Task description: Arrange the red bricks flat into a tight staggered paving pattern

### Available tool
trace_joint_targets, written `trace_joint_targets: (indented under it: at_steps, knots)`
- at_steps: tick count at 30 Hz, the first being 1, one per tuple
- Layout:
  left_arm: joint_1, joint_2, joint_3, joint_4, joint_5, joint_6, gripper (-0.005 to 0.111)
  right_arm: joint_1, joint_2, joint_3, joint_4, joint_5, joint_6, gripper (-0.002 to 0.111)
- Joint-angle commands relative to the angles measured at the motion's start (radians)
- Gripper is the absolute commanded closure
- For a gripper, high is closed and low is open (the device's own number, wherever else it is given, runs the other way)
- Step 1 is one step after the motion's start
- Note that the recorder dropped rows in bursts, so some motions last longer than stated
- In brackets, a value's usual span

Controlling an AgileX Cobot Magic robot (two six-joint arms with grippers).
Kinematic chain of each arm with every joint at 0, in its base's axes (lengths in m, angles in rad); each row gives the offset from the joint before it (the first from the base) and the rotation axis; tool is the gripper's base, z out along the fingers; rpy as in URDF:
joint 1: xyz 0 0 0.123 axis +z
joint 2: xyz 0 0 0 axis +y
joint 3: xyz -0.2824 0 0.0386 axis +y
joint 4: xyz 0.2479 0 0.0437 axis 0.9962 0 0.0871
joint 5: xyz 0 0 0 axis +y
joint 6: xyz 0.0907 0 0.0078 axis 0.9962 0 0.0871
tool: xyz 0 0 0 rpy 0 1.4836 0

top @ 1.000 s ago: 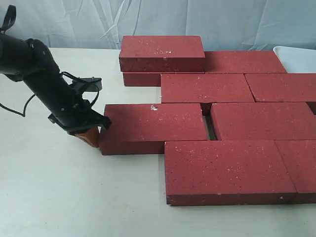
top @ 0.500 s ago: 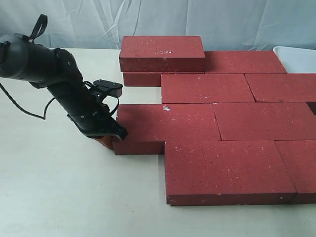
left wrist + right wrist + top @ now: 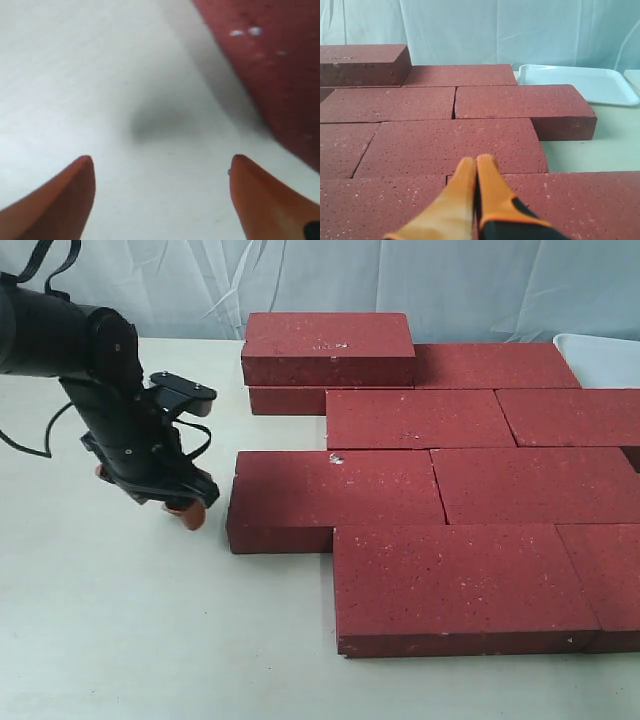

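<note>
Obs.: a second ago the pushed brick had a visible gap at its right end. The gap is now gone: that end butts against the neighbour brick in the same row, with only a thin joint line showing.

The left claw was pressed against the brick's left end half a second ago. It has backed off toward the left edge of the surface and now hangs just beside that end, apart from it. Its fingertips are spread wide with only bare surface between them; it grips nothing.

The right claw has its fingers pressed together, empty, and is poised well above the paving. The exterior view does not show it.

Layout: the red bricks lie flat in four rows filling the right half of the surface, running from its far edge toward the near edge. Joints are offset from row to row, and the rows look tight.

Exception: one stacked brick lies on top of the far row, near the middle of the far edge. A white tray sits at the far right corner.

Judgement: the push did its job and this row is closed up. The main job left is probably the stacked brick, which needs a flat slot, possibly at the left end of a short row.
</note>
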Motion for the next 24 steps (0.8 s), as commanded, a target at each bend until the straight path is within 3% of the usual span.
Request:
trace_joint_targets:
  at_steps: [1, 3, 6, 10, 19, 24]
  knots:
    - [0.039, -0.012, -0.004, 0.184, 0.021, -0.120, 0.045, -0.006, -0.008, 0.001, -0.002, -0.008, 0.000, 0.109]
    - [0.044, -0.019, -0.004, 0.253, 0.044, -0.122, 0.062, -0.006, -0.008, 0.001, -0.002, -0.008, 0.000, 0.109]
    - [0.049, -0.060, -0.004, 0.316, 0.077, -0.144, 0.106, -0.006, -0.008, 0.001, -0.002, -0.008, 0.000, 0.109]
    - [0.052, -0.182, 0.023, 0.355, 0.042, -0.179, 0.105, -0.006, -0.008, 0.001, -0.002, -0.008, 0.000, 0.109]
    - [0.052, -0.579, 0.256, 0.366, -0.310, -0.208, 0.105, -0.006, -0.008, 0.001, -0.039, -0.019, -0.006, 0.109]
    - [0.052, -0.740, 0.323, 0.340, -0.369, -0.208, 0.105, -0.006, -0.008, 0.001, 0.092, -0.298, 0.000, 0.109]
